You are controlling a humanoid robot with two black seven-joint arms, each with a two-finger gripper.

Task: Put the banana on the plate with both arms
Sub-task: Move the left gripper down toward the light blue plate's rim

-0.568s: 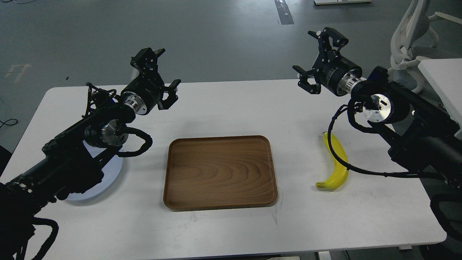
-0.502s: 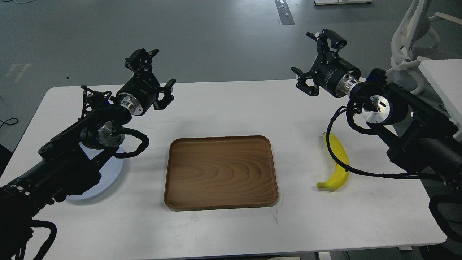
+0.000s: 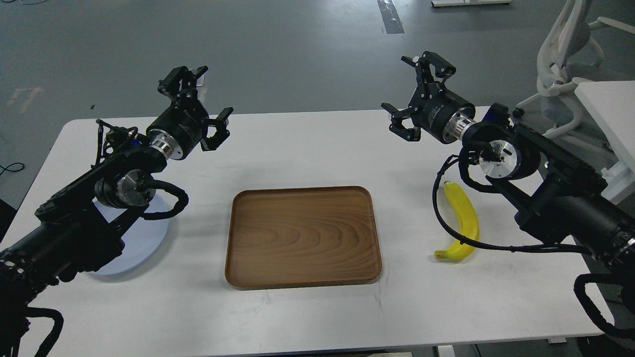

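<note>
Table [image 3: 317,148]: banana [image 3: 464,223] below right pincer [image 3: 414,94]

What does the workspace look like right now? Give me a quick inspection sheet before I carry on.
Surface: white table, a few faint scuff marks near the front.
Job's things: banana lies on the table at right, untouched; plate at left, bare, partly hidden under the left arm.
Clutter: brown wooden tray in the middle, nothing in it.
Grippers: left gripper and right gripper both raised over the table's far side, jaws spread, holding nothing.
Cables: the right arm's black cable loops across the banana; another loop hangs by the left arm's joint.
Surroundings: grey floor, white office chair and a second white table at far right.
</note>
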